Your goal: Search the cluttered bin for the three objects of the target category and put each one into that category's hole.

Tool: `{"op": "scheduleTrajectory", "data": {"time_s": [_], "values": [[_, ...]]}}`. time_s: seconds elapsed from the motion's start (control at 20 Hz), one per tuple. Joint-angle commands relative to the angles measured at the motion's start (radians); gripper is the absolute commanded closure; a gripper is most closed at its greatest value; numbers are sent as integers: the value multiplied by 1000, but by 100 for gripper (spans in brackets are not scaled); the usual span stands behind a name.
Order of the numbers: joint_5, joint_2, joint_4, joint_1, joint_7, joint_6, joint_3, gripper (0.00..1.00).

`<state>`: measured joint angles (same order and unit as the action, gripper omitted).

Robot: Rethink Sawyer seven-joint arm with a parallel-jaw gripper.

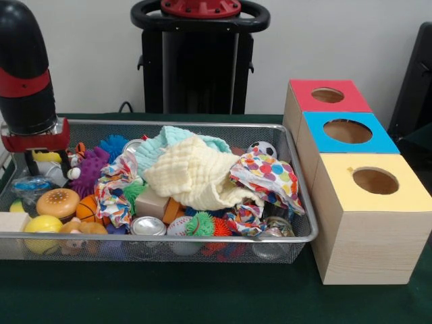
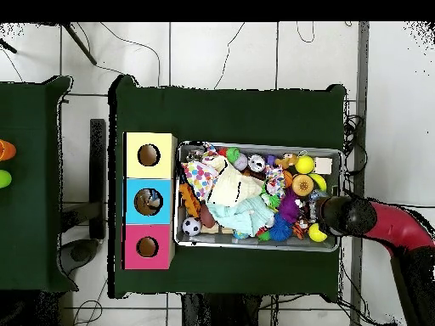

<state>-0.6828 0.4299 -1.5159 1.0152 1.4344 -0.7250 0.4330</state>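
Observation:
The bin [image 1: 169, 237] is a wide silver wire-mesh basket full of toys and cloths; it also shows in the overhead view [image 2: 255, 245]. Three wooden boxes stand beside it, each with a round hole: red top [image 1: 329, 96], blue top [image 1: 347, 131] and yellow top [image 1: 374, 181]. In the overhead view something lies in the blue box's hole [image 2: 149, 202]. My gripper [image 1: 42, 162] hangs from the black and red arm [image 2: 357, 216] and is low in the bin's left end in the front view, beside a yellow toy [image 1: 47, 156]. The arm hides its state.
In the bin lie a pale yellow cloth [image 1: 196, 175], a teal cloth [image 1: 169, 140], a polka-dot cloth [image 1: 266, 174], a soccer ball [image 1: 262, 150], a burger toy [image 1: 57, 202], a basketball [image 1: 86, 208], a yellow ball [image 1: 42, 225], a purple spiky toy [image 1: 91, 169] and a can [image 1: 147, 226].

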Motion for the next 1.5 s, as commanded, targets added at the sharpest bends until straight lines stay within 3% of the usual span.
{"op": "scheduleTrajectory", "data": {"time_s": [0.05,0.25,0.45,0.7,0.95,1.35,1.5], "values": [[-64,-111,39,18,-105,65,4,0],[-32,-77,26,31,-131,7,15,0],[-1,10,-18,18,-120,-44,15,0],[2,-45,60,18,-162,-79,27,0],[29,-9,74,7,-179,-152,35,0],[13,-90,160,-11,-181,-140,43,0],[25,-73,166,-9,-195,-171,48,0]]}}
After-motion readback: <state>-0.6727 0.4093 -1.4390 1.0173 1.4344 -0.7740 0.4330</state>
